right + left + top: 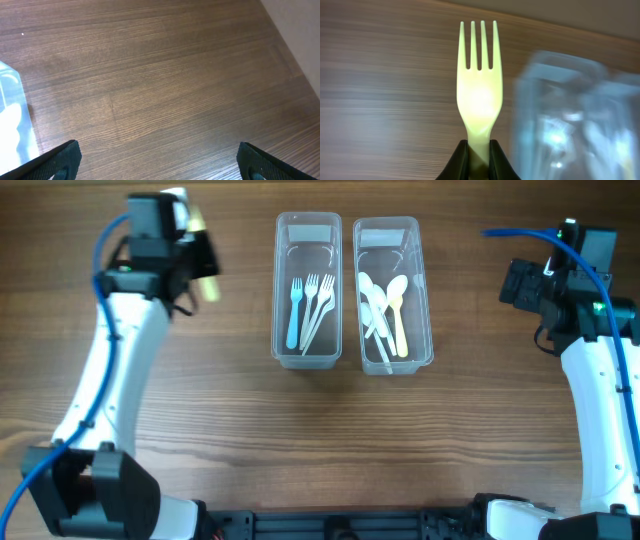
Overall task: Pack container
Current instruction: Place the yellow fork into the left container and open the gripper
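My left gripper point(479, 150) is shut on the handle of a pale yellow-green plastic fork point(479, 85), tines pointing away; from overhead the fork point(207, 284) shows beside the gripper point(196, 262) at the far left, above the table. Two clear containers stand at the middle: the left one point(306, 357) holds a blue fork and white forks, the right one point(393, 365) holds white and cream spoons. The left container shows blurred in the left wrist view point(575, 120). My right gripper point(159, 162) is open and empty over bare wood at the far right point(522, 283).
The wooden table top point(320, 450) runs around the containers. A corner of the right container point(12, 115) shows at the left edge of the right wrist view. The table's far right edge point(295, 45) is near the right arm.
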You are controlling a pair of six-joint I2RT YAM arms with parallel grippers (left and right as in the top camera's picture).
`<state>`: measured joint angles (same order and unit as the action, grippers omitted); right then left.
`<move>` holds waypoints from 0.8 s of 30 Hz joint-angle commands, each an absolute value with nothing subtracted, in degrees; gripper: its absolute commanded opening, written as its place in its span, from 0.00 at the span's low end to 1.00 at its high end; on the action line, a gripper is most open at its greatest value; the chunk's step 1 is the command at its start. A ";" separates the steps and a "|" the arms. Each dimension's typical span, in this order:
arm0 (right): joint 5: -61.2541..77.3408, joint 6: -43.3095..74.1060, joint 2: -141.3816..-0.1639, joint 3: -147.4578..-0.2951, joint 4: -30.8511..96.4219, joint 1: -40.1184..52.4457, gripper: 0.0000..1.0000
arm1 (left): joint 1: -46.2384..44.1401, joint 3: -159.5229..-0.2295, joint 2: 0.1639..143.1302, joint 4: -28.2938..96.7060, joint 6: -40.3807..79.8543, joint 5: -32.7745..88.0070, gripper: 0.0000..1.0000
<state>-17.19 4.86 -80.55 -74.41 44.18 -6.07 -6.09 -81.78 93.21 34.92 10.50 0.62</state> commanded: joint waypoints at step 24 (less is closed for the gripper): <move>-17.96 4.54 -80.40 -75.00 44.16 -5.98 1.00 | -26.20 -82.11 106.78 27.14 23.05 -5.85 0.06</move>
<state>-17.19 4.84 -80.55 -74.41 44.18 -6.07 -28.32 -81.78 106.21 27.77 20.40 -4.16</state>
